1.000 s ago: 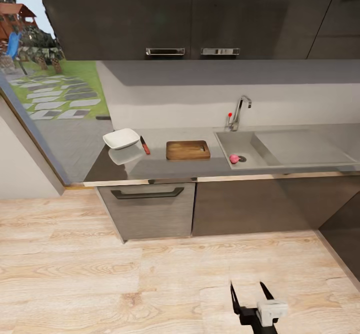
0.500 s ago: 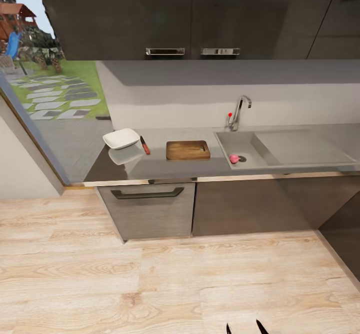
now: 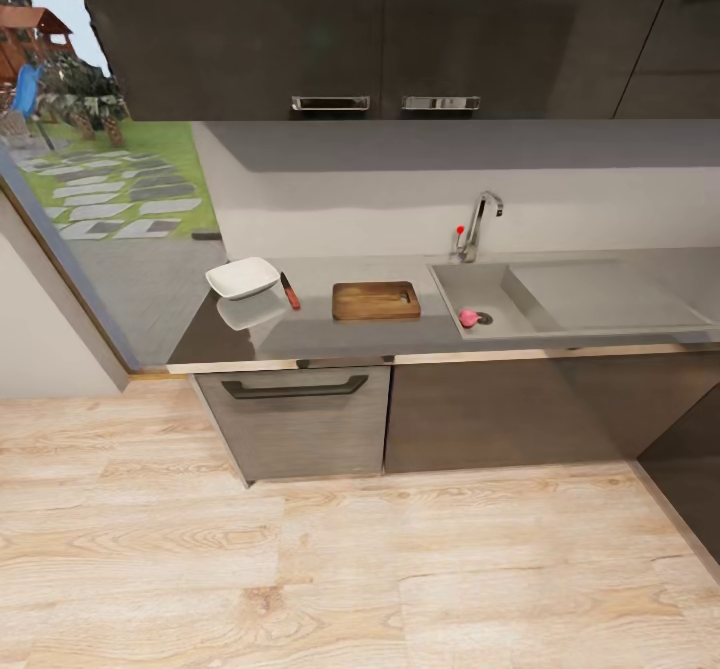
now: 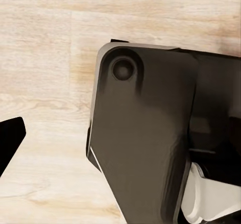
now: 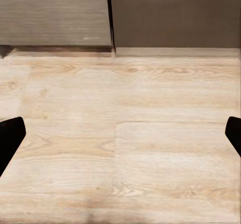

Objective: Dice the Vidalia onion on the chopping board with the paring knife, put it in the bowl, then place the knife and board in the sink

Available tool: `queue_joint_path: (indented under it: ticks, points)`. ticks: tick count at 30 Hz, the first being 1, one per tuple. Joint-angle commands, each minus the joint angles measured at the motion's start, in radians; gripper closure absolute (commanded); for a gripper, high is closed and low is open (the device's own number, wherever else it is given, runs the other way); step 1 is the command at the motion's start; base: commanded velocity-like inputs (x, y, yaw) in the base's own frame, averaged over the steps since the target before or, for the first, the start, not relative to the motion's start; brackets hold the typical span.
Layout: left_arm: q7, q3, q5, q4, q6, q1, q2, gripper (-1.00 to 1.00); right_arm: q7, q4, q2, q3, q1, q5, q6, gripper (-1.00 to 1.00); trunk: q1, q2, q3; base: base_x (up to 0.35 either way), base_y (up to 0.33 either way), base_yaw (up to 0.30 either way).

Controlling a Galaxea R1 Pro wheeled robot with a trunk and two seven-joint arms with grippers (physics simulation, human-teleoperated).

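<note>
Pink Vidalia onion [image 3: 468,318] in sink [image 3: 452,289] (beside drain); right tool [image 5: 120,133] spread wide; left tool: cannot tell.

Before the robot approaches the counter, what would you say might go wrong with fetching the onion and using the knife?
1. The onion lies right beside the drain in the sink basin; being round, it may roll away from a closing tool.
2. The paring knife lies flat close beside the bowl, so reaching for it might nudge the bowl.
3. The right tool looks wide open over bare floor, so a long approach remains, and misalignment with the countertop is possible.
</note>
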Motion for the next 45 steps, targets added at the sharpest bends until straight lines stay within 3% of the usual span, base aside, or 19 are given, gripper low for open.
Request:
queue_joint_path:
  ticks: [1,6,16,27,45]
  points:
    - [-0.004,0.004,0.003,-0.001,-0.001,0.0,-0.001,-1.0,0.009,0.002,-0.003,-0.005,0.0,0.002,-0.002,-1.0,0.001,-0.002,-0.001,0.0,0.0,0.0]
    - [-0.003,0.004,0.003,0.0,-0.001,0.0,-0.001,-1.0,0.009,0.016,-0.021,-0.006,0.0,0.0,-0.001,-1.0,0.001,-0.002,-0.001,0.0,0.0,0.0]
    - [-0.003,0.004,0.003,0.006,-0.002,0.0,0.0,-1.0,0.008,0.021,-0.021,-0.006,0.0,-0.004,-0.009,-1.0,0.001,-0.002,0.0,0.0,0.0,0.0]
    - [-0.003,0.004,0.003,0.02,-0.005,0.0,0.001,-1.0,0.008,0.023,-0.02,-0.006,0.0,-0.052,-0.01,-1.0,0.001,-0.002,0.016,0.0,0.0,0.0]
    - [-0.003,0.004,0.003,0.022,-0.005,0.0,-0.001,-1.0,0.008,0.032,-0.02,-0.006,0.0,-0.057,-0.011,-1.0,0.001,-0.002,0.044,0.0,0.0,0.0]
